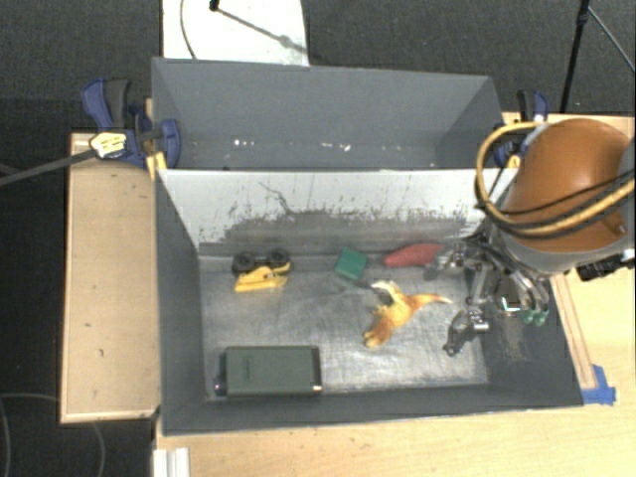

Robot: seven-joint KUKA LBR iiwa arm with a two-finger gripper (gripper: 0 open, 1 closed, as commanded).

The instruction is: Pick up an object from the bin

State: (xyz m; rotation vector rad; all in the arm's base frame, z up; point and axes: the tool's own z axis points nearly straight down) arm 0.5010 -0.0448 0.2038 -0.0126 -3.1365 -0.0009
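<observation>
Gripper (465,334) down at right side of grey metal bin (181,306).
1 yellow-orange plastic toy figure (396,313) lies just left of it; whether the grip is open or closed, cannot tell.

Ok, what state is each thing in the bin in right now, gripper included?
gripper: down inside the bin at its right, touching no thing.
yellow-orange toy figure: lying mid-bin, nearest the gripper.
green block: resting by the back wall.
red piece: lying along the back wall.
yellow toy vehicle: at the back left, alone.
dark flat box: lying flat, front left.
</observation>
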